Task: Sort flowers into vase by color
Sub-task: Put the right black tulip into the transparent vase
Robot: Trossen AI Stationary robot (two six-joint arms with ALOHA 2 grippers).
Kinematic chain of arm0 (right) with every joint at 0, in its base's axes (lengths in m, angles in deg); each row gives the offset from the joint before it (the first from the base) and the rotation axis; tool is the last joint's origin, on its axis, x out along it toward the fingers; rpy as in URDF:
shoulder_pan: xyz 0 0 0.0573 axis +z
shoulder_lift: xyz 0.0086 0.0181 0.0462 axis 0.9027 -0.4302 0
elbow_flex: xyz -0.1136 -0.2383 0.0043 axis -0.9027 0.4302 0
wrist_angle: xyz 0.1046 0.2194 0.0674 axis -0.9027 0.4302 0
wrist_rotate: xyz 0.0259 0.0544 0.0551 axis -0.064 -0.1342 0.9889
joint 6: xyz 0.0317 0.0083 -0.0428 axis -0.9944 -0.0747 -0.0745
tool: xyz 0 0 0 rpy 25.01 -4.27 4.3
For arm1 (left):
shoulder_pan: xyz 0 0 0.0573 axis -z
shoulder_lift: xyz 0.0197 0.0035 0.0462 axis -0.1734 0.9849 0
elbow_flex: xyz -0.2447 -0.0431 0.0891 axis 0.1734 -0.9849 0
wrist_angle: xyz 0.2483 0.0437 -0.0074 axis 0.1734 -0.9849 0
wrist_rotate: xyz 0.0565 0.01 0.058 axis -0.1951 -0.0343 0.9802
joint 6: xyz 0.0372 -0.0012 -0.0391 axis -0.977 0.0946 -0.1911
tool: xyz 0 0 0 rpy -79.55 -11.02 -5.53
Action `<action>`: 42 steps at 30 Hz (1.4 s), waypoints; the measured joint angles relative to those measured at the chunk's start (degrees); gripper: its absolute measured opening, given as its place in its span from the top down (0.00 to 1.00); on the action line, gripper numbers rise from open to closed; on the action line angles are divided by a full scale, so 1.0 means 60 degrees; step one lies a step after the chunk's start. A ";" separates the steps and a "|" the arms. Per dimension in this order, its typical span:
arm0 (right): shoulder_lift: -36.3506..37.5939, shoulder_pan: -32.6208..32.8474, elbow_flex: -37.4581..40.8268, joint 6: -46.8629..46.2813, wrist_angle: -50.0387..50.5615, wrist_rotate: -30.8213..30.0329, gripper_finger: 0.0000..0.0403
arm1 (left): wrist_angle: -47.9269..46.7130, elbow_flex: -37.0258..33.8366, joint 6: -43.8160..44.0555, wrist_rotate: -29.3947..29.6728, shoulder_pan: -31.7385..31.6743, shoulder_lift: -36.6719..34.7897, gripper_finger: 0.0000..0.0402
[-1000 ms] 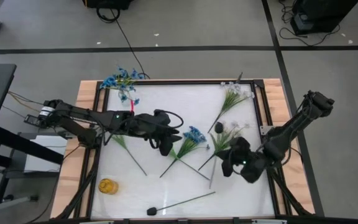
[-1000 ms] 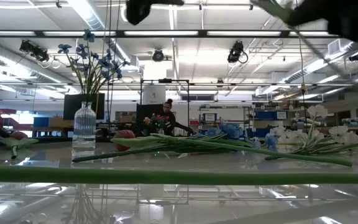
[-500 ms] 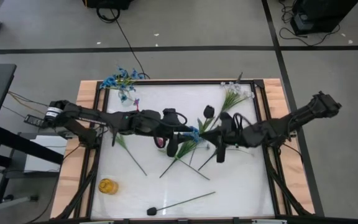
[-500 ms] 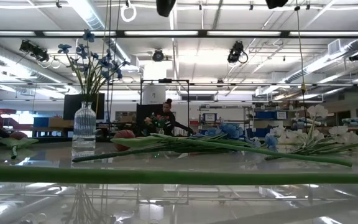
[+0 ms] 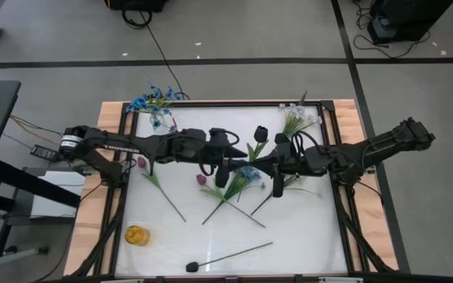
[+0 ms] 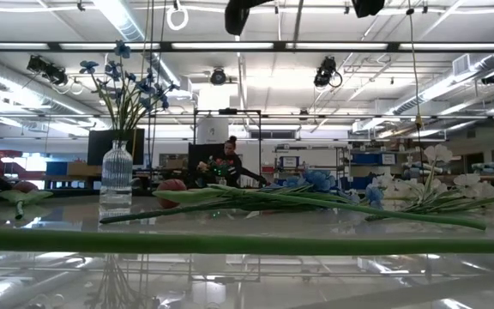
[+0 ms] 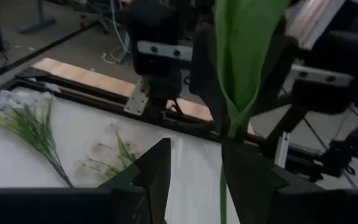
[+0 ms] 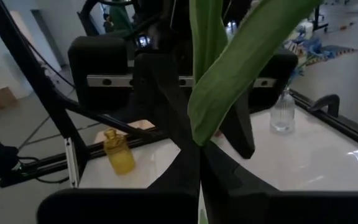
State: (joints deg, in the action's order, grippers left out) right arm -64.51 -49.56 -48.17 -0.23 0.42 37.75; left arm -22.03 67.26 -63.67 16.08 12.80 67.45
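Meeting above the middle of the surface (image 5: 305, 228), both arms; right end effector (image 8: 199, 165) closed tight on the green stem of a dark-bud flower (image 5: 261, 135), held up in the air; left end effector (image 7: 194, 177) facing it, fingers parted with that same stem standing between them; lying below on the surface, a blue flower (image 5: 246, 174), white sprays (image 5: 297, 122) and a pink bud (image 5: 141, 163); at the far left corner, a glass vase (image 6: 117, 176) holding blue blooms.
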 joint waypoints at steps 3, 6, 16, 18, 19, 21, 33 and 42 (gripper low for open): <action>0.0011 -0.0076 0.0000 -0.0001 0.0054 0.0123 0.97 | 0.0169 0.0000 0.0095 -0.0317 0.0005 0.0161 0.65; 0.0000 -0.0131 0.0004 -0.0024 0.0051 0.0185 0.97 | 0.0090 0.0000 0.0124 -0.0312 0.0021 0.0157 0.67; 0.0148 -0.0288 -0.0011 0.0045 -0.0329 -0.0405 0.97 | -0.0398 0.0000 -0.0034 -0.0512 -0.0018 0.0110 0.68; 0.0157 -0.0307 -0.0018 0.0057 -0.0215 -0.0349 0.97 | -0.0288 0.0000 -0.0043 -0.0490 -0.0035 0.0102 0.67; 0.0156 -0.0315 -0.0018 0.0077 -0.0156 -0.0323 0.97 | -0.0256 0.0000 -0.0040 -0.0476 -0.0081 0.0095 0.66; 0.0143 -0.0362 -0.0015 0.0080 -0.0152 -0.0210 0.97 | -0.0228 0.0000 -0.0021 -0.0442 -0.0128 0.0095 0.64; 0.0149 -0.0462 -0.0015 0.0040 -0.0218 0.0058 0.97 | 0.0687 0.0000 -0.0004 -0.0884 -0.0300 0.0142 0.76; 0.0149 -0.0451 -0.0011 -0.0246 -0.0283 0.0142 0.96 | 0.0673 0.0000 -0.0044 -0.1342 -0.0397 0.0244 0.96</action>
State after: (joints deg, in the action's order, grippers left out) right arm -63.61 -52.27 -48.24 -1.71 -1.28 38.61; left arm -17.99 67.26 -63.93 8.03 10.42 68.92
